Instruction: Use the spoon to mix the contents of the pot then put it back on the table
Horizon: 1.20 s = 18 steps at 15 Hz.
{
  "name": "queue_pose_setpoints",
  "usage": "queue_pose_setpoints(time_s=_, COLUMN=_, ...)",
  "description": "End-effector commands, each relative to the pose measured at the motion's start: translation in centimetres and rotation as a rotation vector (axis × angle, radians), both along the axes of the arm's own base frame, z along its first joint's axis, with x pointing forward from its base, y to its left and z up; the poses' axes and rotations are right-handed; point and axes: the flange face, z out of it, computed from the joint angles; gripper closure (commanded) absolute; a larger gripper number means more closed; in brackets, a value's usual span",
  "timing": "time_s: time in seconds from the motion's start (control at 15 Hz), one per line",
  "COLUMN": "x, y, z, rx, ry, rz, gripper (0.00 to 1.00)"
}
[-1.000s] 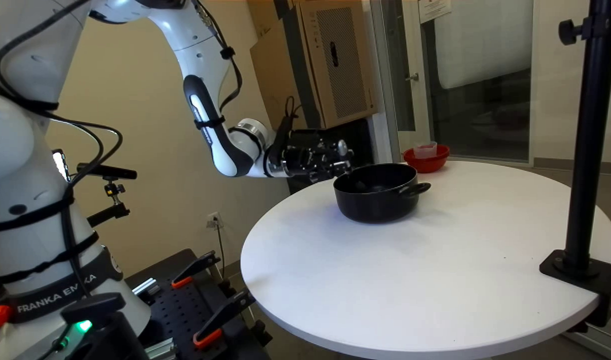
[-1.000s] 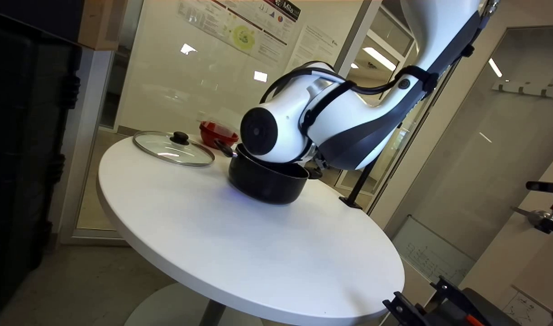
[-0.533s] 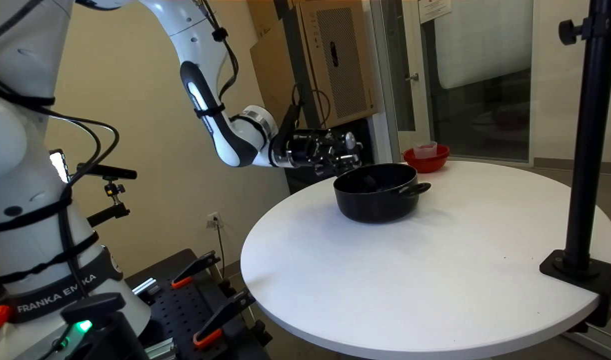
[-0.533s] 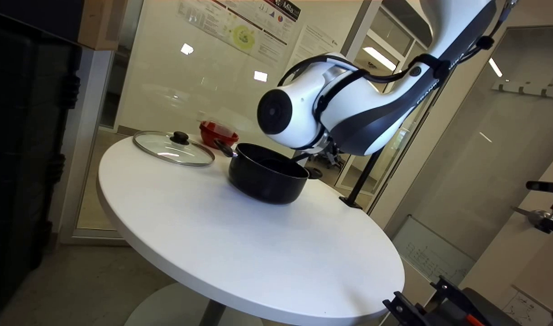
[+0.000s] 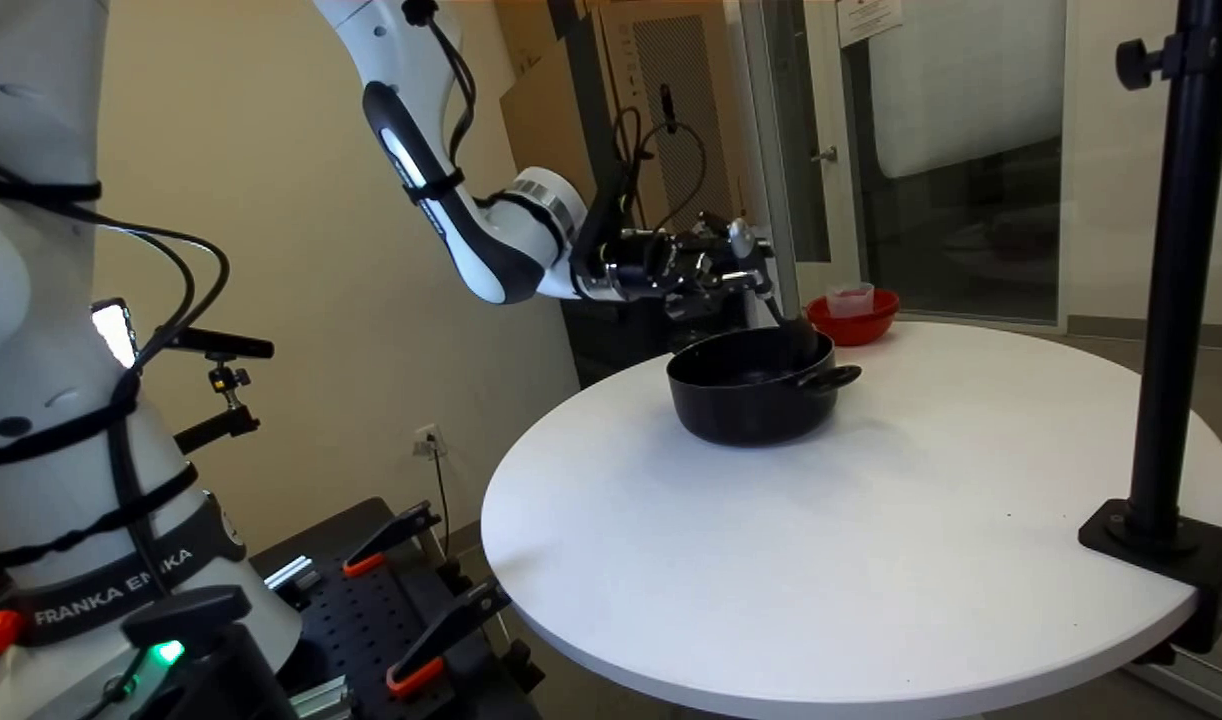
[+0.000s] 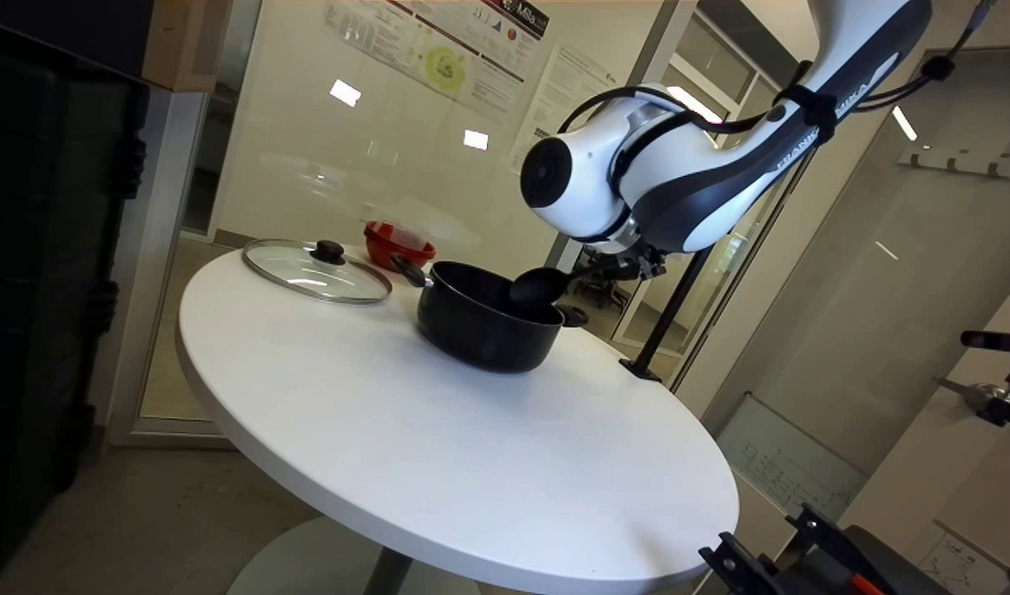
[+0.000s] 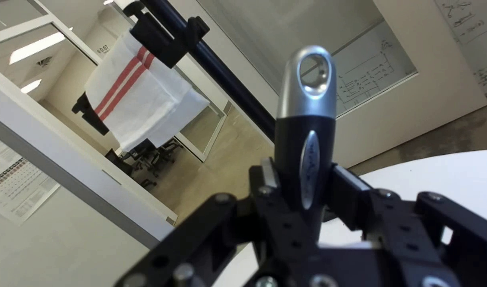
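Observation:
My gripper (image 5: 756,265) is shut on the spoon's handle. In the wrist view the fingers (image 7: 305,179) press both sides of the spoon's (image 7: 305,147) black handle, its silver hanging end pointing up. The spoon's black bowl (image 6: 540,287) is over the pot's opening, near the rim on the gripper's side; it also shows in an exterior view (image 5: 799,342). The spoon is tilted. The black pot (image 5: 756,405) stands on the white round table (image 5: 841,560) in both exterior views (image 6: 488,335). The pot's contents are too dark to make out.
A red bowl (image 5: 854,325) with a clear container stands behind the pot. A glass lid (image 6: 315,273) lies on the table beside the red bowl. A black pole (image 5: 1166,300) is clamped to the table edge; it also shows in the wrist view (image 7: 227,71).
My gripper has risen and moved across beyond the pot's rim, carrying the spoon. The spoon's bowl has come up from inside the pot to about rim height. The pot has not moved.

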Motion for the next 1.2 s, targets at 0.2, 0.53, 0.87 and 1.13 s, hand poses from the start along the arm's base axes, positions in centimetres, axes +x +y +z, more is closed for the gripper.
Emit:
queue_pose_setpoints(time_s=0.2, x=-0.3, y=-2.1, z=-1.0, rx=-0.056, ry=0.100, rz=-0.080, gripper=0.92)
queue_pose_setpoints(time_s=0.53, x=-0.7, y=-1.1, z=-3.2, rx=-0.115, ry=0.163, rz=-0.087, gripper=0.92)
queue_pose_setpoints(time_s=0.87, x=-2.7, y=3.4, z=-7.6, rx=-0.174, ry=0.242, rz=-0.018, gripper=0.92)
queue_pose_setpoints(time_s=1.13, x=-4.1, y=6.6, z=-10.1, rx=-0.197, ry=0.290, rz=0.039, gripper=0.92)
